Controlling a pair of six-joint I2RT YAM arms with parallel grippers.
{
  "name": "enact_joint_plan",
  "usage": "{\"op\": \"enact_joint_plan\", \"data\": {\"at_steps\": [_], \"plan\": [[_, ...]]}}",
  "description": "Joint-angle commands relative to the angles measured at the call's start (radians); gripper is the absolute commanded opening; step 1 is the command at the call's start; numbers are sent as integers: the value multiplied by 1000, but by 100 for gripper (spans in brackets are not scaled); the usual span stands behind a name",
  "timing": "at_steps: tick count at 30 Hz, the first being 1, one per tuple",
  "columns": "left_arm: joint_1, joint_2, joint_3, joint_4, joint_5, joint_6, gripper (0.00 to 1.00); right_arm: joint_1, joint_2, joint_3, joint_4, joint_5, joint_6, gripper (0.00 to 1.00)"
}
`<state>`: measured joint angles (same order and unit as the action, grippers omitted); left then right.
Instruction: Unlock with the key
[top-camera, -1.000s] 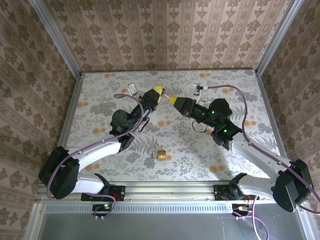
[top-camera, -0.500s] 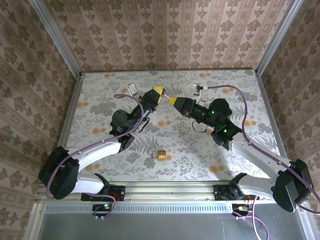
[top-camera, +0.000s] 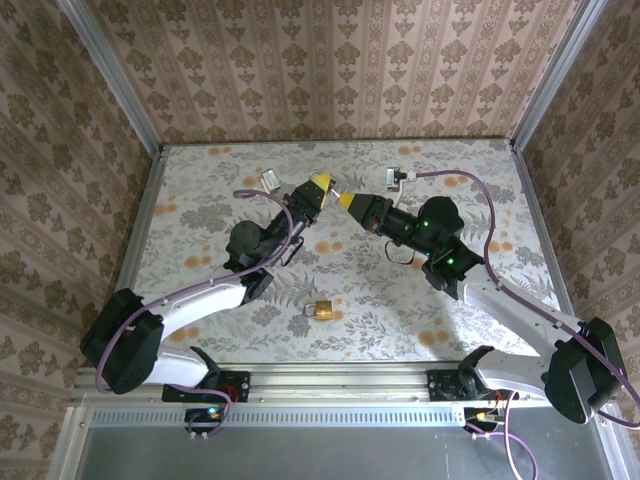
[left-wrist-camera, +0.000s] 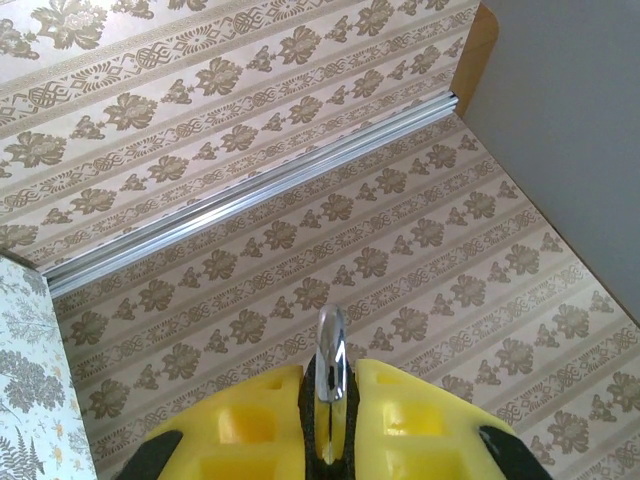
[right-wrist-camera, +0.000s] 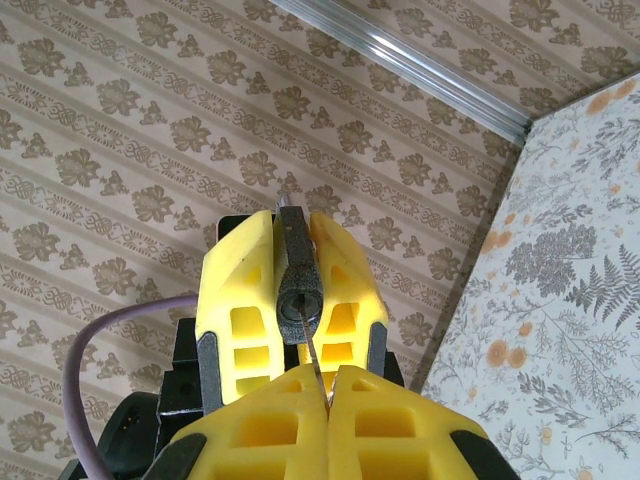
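The left gripper (top-camera: 318, 186) is raised over the far middle of the floral-patterned worktop (top-camera: 200, 215), its tip almost meeting that of the right gripper (top-camera: 345, 201), which reaches in from the right. The left gripper's yellow fingers (left-wrist-camera: 260, 420) are narrowly closed on a small dark-grey padlock with a silver shackle: in the left wrist view the shackle stands up out of the slot between them. In the right wrist view the same gripper is seen head-on, with the padlock's dark-grey body and its round keyhole clamped between the two yellow pads. The right gripper's own yellow fingers (right-wrist-camera: 270, 420) are closed on the thin key. The key runs from their seam up to the dark-grey padlock's keyhole. So the key is off the worktop, up in the air between the two tips, in the right gripper's grasp. The brass-gold padlock with a silver shackle (top-camera: 320, 309) lies flat on the worktop near the middle of its near edge, well apart from both grippers. A purple cable (top-camera: 245, 195) loops over the left arm, and patterned beige wallpaper (top-camera: 340, 60) covers the enclosure walls
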<state>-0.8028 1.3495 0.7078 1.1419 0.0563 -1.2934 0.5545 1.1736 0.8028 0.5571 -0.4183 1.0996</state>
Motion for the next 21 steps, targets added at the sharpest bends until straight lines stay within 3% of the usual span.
{"op": "enact_joint_plan", "data": {"at_steps": [1, 12, 21], "plan": [[-30, 22, 41, 49, 63, 23, 0, 2, 0, -5, 42, 10, -4, 0], [-28, 64, 27, 123, 226, 21, 0, -76, 34, 6, 250, -104, 159, 0], [-53, -2, 22, -39, 205, 76, 0, -27, 34, 112, 95, -124, 22, 0]]}}
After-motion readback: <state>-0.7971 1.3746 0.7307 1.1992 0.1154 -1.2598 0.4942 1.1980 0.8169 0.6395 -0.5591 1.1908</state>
